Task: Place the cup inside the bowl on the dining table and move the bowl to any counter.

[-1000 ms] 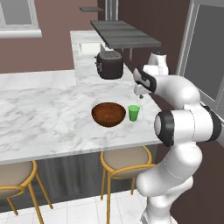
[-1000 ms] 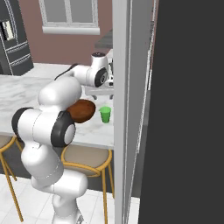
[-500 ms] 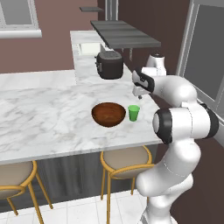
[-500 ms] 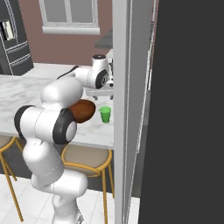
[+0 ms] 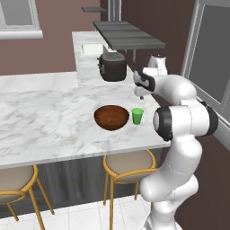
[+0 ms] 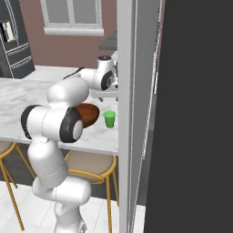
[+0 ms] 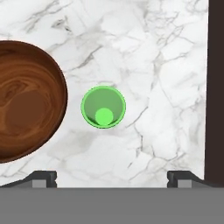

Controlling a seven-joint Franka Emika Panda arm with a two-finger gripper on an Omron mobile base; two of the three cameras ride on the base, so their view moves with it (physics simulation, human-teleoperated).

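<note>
Your cup point(image 7: 103, 107) stands upright on the marble bench point(image 5: 49, 121), just beside the wooden bowl point(image 7: 26, 100) but not touching it. Your gripper point(image 5: 140, 93) hangs above the cup, released, jaws spread wide. No readable writing on either.

Brownish-mauve walls point(image 5: 54, 54) with a white-framed window point(image 6: 73, 18), and white tile floor point(image 5: 90, 218). Gold-legged stools point(image 5: 126, 166) sit under the marble, a black fridge point(image 6: 13, 41) stands far left.
</note>
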